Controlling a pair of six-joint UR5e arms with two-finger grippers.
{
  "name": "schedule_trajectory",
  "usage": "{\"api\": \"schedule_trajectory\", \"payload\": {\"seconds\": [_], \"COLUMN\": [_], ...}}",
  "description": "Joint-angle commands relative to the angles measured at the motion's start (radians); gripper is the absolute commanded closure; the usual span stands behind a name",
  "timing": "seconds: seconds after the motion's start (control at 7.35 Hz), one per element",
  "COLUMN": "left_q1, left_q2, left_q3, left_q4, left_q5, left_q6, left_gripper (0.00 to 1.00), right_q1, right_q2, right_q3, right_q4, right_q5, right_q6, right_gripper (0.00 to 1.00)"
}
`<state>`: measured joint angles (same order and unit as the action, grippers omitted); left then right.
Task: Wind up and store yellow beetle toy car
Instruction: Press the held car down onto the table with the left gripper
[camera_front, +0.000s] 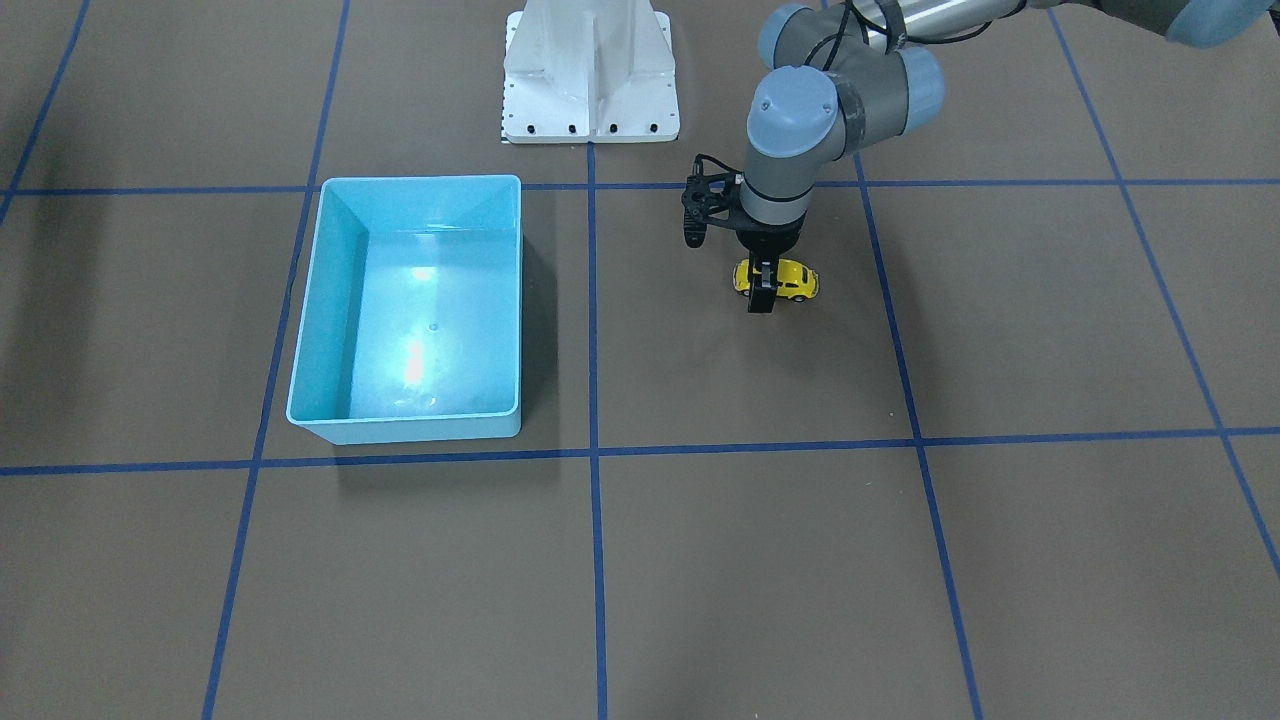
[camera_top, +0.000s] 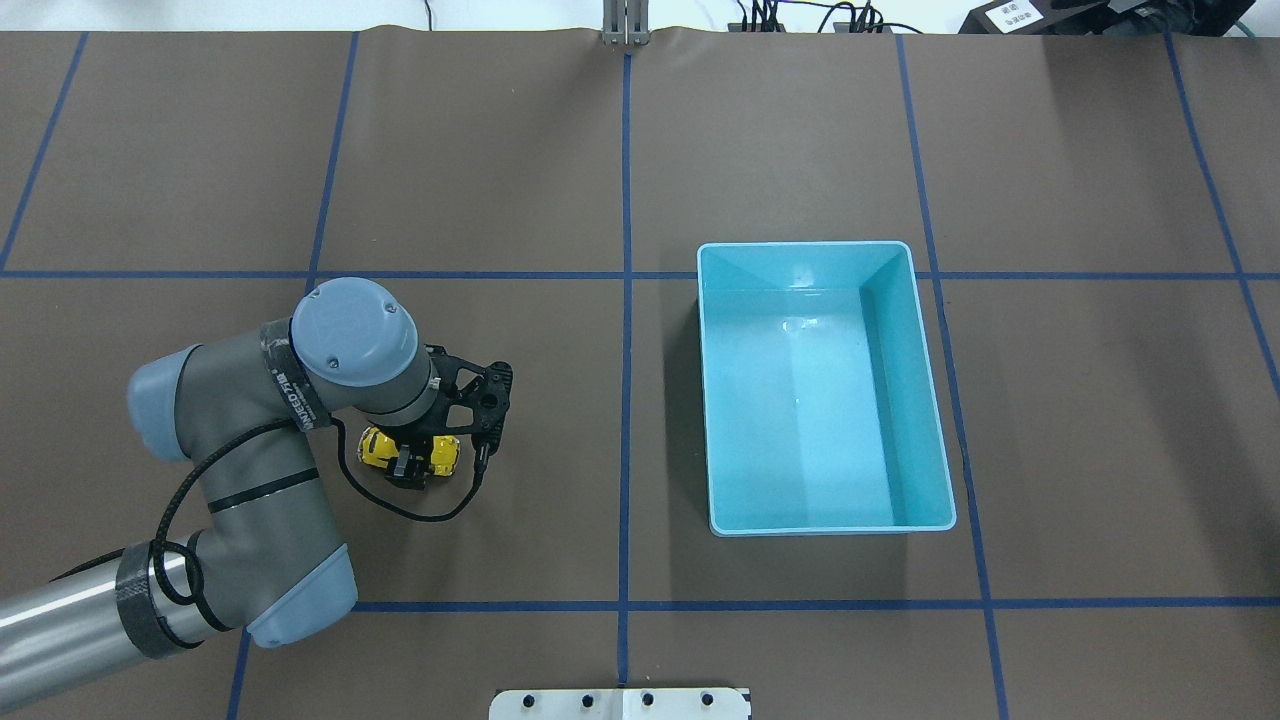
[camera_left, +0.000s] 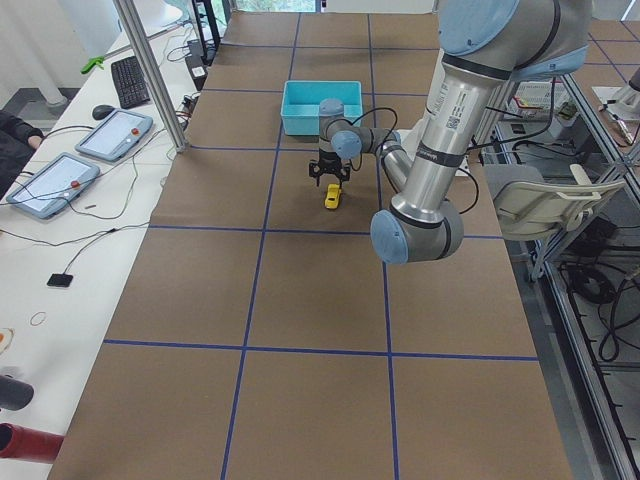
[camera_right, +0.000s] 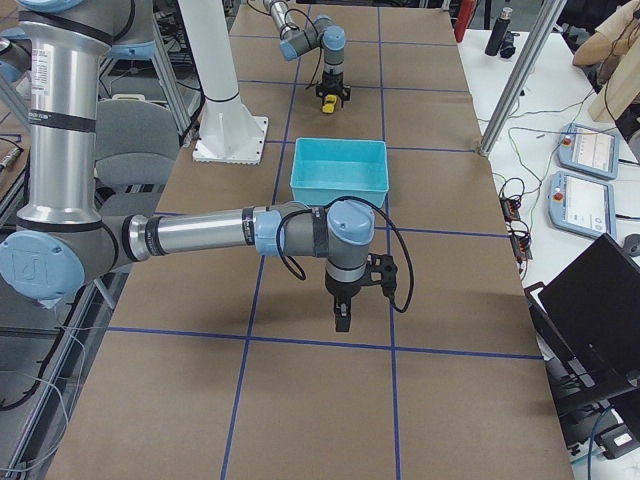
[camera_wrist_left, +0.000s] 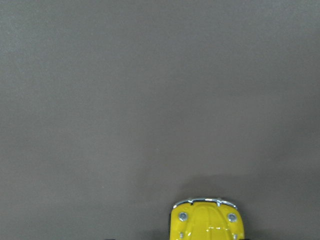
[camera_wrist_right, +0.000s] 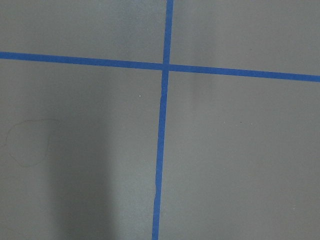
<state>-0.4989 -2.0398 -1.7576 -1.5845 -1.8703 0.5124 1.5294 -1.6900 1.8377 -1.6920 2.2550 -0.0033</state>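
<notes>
The left tool (camera_top: 409, 462) was open astride the small glossy yellow beetle-shaped toy car (camera_front: 795, 280), wheels on the brown counter (camera_front: 1000, 350), evidently for pull-back winding; the light-blue plastic bin (camera_top: 826, 243) stood well apart; the right tool (camera_right: 342, 318), wide or narrow, could not be told.

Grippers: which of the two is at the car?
The left gripper, which straddles the car. The right gripper hangs over bare table on the bin's other side.

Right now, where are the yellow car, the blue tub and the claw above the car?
yellow car (camera_front: 795, 281): front-facing view, on its yellow body.
blue tub (camera_front: 420, 180): front-facing view, on the rim nearest the robot.
left gripper (camera_front: 763, 286): front-facing view, between its fingertips.
</notes>
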Motion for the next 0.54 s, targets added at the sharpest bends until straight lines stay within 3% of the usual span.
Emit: {"api": "schedule_trajectory", "payload": {"seconds": [0.0, 0.41], "left_q1": [0.002, 0.006], "left_q2": [0.007, 0.015], "left_q3": [0.003, 0.000], "left_q4": [0.000, -0.002], "left_q5": [-0.003, -0.006], "left_q6": [0.002, 0.008], "left_gripper": [0.14, 0.14], "right_q1": [0.000, 0.000], "right_q2": [0.003, 0.004], "right_q3": [0.000, 0.000], "right_q4": [0.000, 0.000], "right_q5": [0.000, 0.002], "right_q6": [0.000, 0.000], "right_gripper": [0.00, 0.00]}}
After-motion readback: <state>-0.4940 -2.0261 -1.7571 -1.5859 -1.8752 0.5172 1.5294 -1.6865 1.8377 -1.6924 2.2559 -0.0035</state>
